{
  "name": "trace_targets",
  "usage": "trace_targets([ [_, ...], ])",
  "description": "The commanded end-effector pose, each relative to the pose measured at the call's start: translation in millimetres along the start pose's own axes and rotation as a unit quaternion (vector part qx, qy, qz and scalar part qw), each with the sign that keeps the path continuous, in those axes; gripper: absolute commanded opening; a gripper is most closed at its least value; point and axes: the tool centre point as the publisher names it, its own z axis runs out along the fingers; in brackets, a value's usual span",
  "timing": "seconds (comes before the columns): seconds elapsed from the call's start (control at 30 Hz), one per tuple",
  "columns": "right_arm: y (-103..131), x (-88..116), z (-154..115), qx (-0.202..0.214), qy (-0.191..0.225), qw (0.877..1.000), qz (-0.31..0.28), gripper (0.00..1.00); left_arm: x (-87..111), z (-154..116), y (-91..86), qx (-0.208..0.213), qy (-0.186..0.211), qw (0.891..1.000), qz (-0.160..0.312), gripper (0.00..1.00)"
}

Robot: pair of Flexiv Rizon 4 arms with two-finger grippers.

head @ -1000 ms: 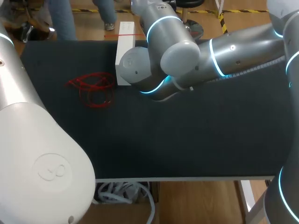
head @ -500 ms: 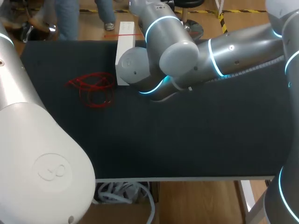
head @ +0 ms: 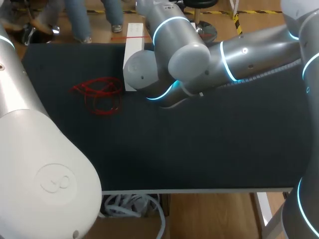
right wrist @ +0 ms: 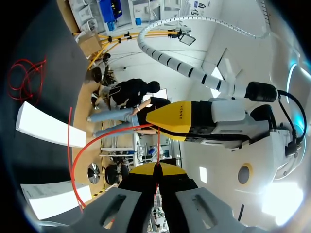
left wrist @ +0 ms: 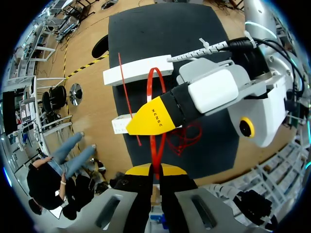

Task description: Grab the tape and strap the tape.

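Observation:
A thin red tape [left wrist: 151, 97] arcs in a loop above the black table [left wrist: 146, 29]. My left gripper [left wrist: 155, 168] is shut on one stretch of it. My right gripper [left wrist: 156, 118] hangs just ahead, its yellow tips clear of the left's. In the right wrist view, my right gripper [right wrist: 158, 167] is shut on the red tape [right wrist: 92, 143], with the left gripper [right wrist: 177, 116] right in front. A straight strand of tape crosses a long white box [left wrist: 138, 73]. In the head view both grippers are out of the frame.
A loose tangle of red tape [head: 98, 94] lies on the table left of the white box [head: 131, 57]. A second white box [head: 135, 30] lies at the far edge. My left arm [head: 45, 164] fills the near left corner.
My right arm has edged slightly to the left. Both grippers stay shut on the tape.

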Motion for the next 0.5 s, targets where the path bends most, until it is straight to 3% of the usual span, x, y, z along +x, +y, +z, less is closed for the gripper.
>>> trace_targets([
  [0.03, 1.8, -1.2, 1.9, -0.001, 0.002, 1.000, 0.000, 0.00, -0.3, -1.5, -0.6, -0.002, 0.002, 1.000, 0.000, 0.00],
  [0.5, 6.3, -2.1, 5.0, -0.006, 0.001, 1.000, 0.001, 0.00, -0.3, -1.5, -0.6, -0.002, 0.002, 1.000, 0.000, 0.00],
])
